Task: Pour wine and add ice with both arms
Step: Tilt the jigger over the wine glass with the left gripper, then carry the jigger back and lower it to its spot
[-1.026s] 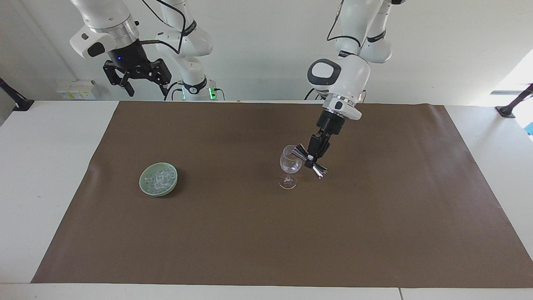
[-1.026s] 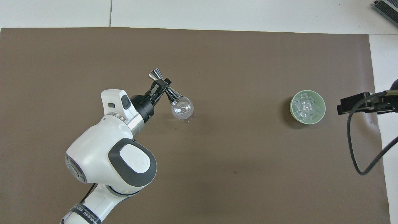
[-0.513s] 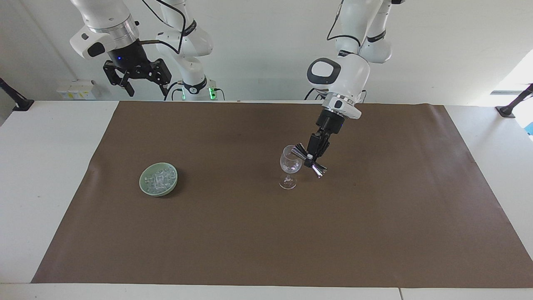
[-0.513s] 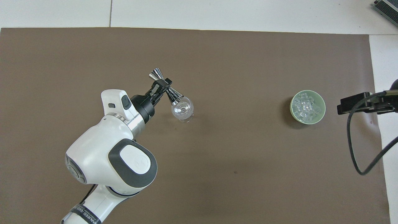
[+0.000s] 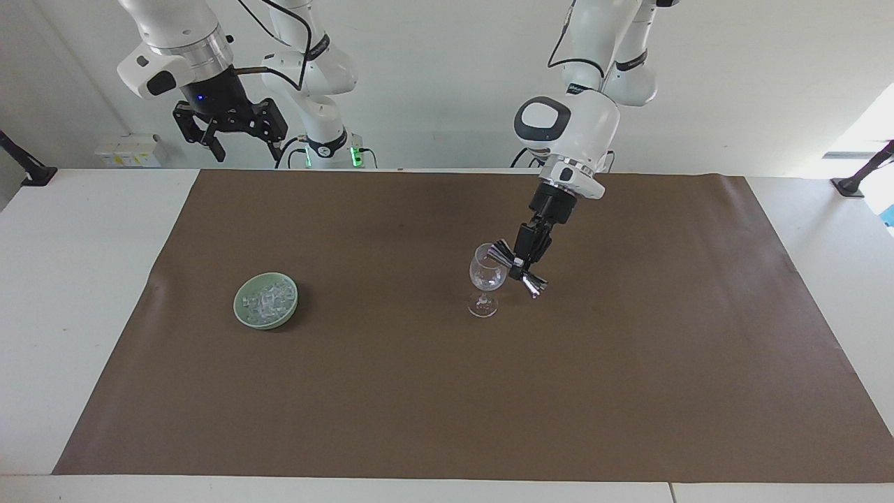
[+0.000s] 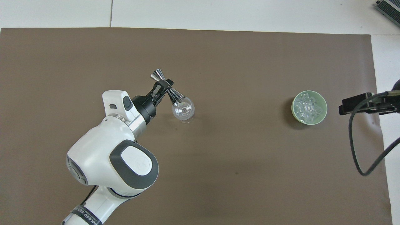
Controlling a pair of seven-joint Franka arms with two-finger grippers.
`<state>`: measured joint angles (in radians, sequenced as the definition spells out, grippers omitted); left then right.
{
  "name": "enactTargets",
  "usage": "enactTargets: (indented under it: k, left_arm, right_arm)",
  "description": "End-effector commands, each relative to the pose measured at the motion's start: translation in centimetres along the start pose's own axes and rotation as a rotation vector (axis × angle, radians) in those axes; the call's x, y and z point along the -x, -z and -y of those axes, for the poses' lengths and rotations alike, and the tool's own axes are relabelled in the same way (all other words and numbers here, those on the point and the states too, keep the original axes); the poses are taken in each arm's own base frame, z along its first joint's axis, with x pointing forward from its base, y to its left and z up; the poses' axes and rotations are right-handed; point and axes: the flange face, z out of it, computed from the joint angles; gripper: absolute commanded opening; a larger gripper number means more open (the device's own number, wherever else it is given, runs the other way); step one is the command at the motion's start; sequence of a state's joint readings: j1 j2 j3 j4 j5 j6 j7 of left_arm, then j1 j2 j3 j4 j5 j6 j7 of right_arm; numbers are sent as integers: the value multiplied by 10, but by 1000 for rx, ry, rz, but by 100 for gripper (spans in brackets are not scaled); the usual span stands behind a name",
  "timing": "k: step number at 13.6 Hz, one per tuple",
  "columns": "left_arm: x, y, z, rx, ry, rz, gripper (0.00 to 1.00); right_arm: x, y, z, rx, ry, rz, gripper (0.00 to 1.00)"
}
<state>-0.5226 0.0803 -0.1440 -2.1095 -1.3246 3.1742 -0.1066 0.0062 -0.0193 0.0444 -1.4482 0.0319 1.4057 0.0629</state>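
Observation:
A clear wine glass (image 5: pixel 486 278) (image 6: pixel 183 110) stands upright on the brown mat. My left gripper (image 5: pixel 520 265) (image 6: pixel 164 86) is shut on a silver double-cone jigger (image 5: pixel 518 268) (image 6: pixel 168 89), tilted with one cup at the glass's rim. A heap of small clear ice pieces (image 5: pixel 266 301) (image 6: pixel 308 106) fills a pale green bowl (image 5: pixel 241 315) (image 6: pixel 293 109) toward the right arm's end. My right gripper (image 5: pixel 230 130) (image 6: pixel 362 103) waits open, high above the table's edge near the bowl.
The brown mat (image 5: pixel 447 391) covers most of the white table (image 5: pixel 77 265). A black cable (image 6: pixel 356 150) hangs from the right arm. Black clamps (image 5: pixel 21 164) sit at the table's corners nearest the robots.
The left gripper with the jigger has stayed still at the glass's rim. The right arm has barely moved.

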Motion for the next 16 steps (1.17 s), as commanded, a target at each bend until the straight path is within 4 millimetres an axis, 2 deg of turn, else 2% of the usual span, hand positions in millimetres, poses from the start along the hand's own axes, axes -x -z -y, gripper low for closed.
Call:
enactTargets:
  k: [1,4,6,12,14,16]
  left_arm:
    - [5,8,-5,13,-1,-11,0]
    - [4,13,-11,27,51,27,0]
    - [-2,13,-6,27,146,50,0]
    - [-37,25,11,50,509,103,0]
    - [-50,29,17,43,688,129,0]
    - [-67,35,31,35,768,109,0]
  right_arm:
    - [4,0,-2,-6,7,-5,100]
    - [4,0,-2,-6,7,-5,100]
    - [4,0,-2,-6,7,-5,100]
    - [4,0,-2,-6,7,-5,100]
    - [4,0,-2,-6,7,-5,100]
    - [4,0,-2,-6,7,-5,100]
